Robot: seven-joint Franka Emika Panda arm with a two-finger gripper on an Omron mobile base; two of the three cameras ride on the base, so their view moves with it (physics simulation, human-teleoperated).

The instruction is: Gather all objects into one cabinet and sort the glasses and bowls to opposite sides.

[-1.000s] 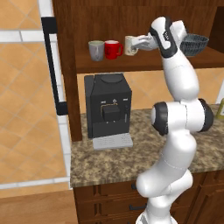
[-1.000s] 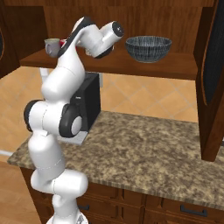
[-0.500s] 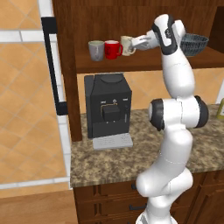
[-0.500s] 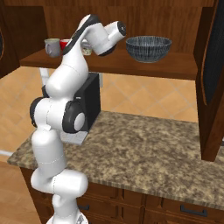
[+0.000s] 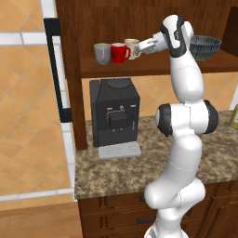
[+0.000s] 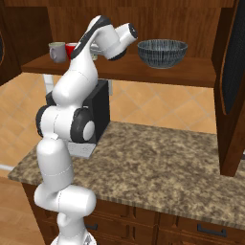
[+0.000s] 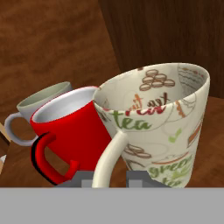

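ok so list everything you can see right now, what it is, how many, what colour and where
grey cup: one, grey, left end of the cabinet shelf
red mug: one, glossy red, beside the grey cup on its right in the left base view
cream mug: one, cream with tea print, right of the red mug, handle at the gripper
bowl: one, dark with fine light pattern, right part of the shelf, apart from the cups
cabinet: one, dark reddish-brown wood, on the wall above the counter
coffee machine: one, black, on the counter under the cups
counter: one, speckled brown stone, over brown drawers
gripper: one, at the cream mug's handle; open or shut can't be told
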